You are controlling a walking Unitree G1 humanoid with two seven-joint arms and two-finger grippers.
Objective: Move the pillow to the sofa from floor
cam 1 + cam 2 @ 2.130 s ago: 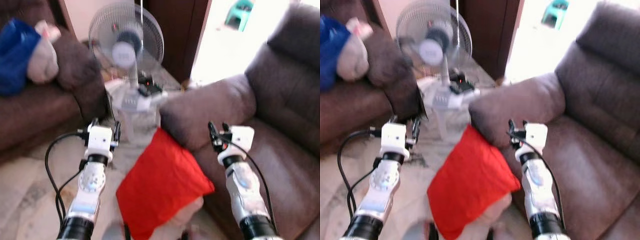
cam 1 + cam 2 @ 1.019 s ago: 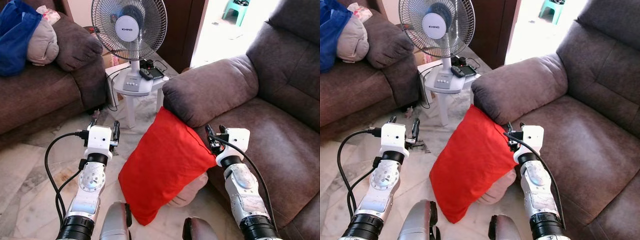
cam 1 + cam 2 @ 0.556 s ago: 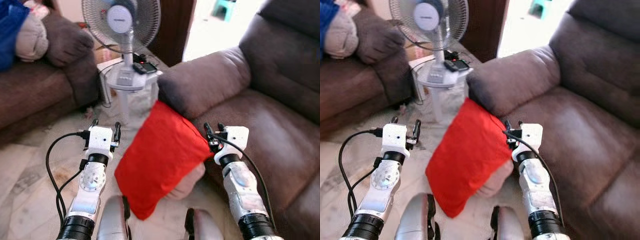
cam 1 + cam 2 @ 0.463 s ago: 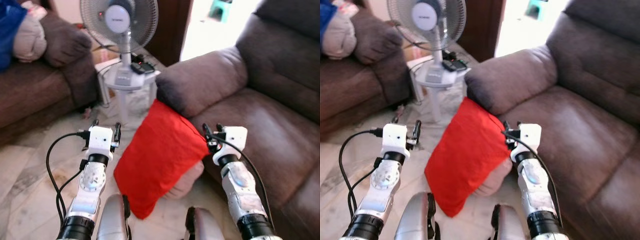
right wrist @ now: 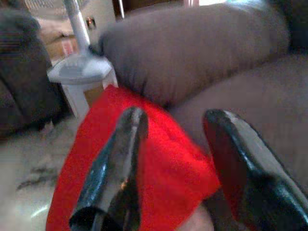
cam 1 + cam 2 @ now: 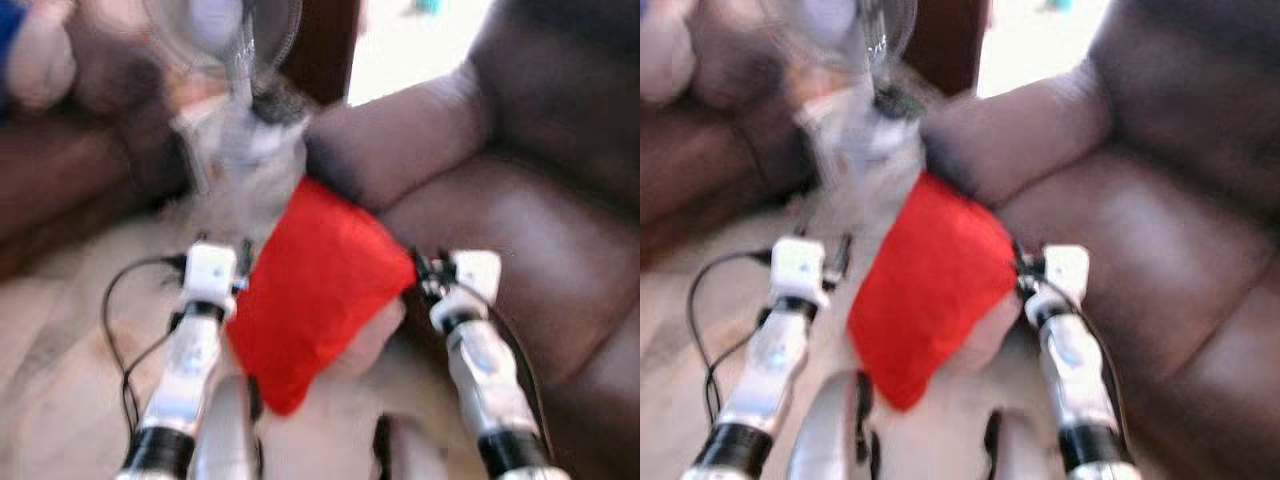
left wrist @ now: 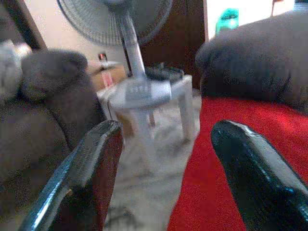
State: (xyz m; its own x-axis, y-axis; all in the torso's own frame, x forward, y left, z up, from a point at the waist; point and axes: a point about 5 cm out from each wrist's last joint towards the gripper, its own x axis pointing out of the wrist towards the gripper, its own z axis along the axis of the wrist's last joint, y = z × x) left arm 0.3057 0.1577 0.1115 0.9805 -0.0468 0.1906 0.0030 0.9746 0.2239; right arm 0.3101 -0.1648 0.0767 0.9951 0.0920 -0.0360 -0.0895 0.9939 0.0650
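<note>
A red pillow [image 6: 315, 285] stands on edge on the floor, leaning against the front of the brown sofa [image 6: 520, 230] just below its armrest [image 5: 192, 48]. The eye views are blurred by motion. My left gripper [image 6: 222, 246] hovers just left of the pillow, open and holding nothing; its wrist view shows the pillow [image 7: 197, 183] past one finger. At the pillow's upper right corner sits my right gripper [image 6: 428, 265], also open, and the red fabric [image 5: 163, 163] lies between and beyond its fingers [image 5: 120, 159].
A pale cushion [image 6: 375, 335] lies under the red pillow. A standing fan [image 7: 130, 43] sits on a small white table [image 7: 144, 91] ahead on the left. A second brown sofa [image 6: 60, 150] runs along the left. A bright doorway opens at the back.
The whole picture has gone blurred and shifted, so the camera is moving. The pillow sits a little closer between my arms. Both grippers keep the same open pose.
</note>
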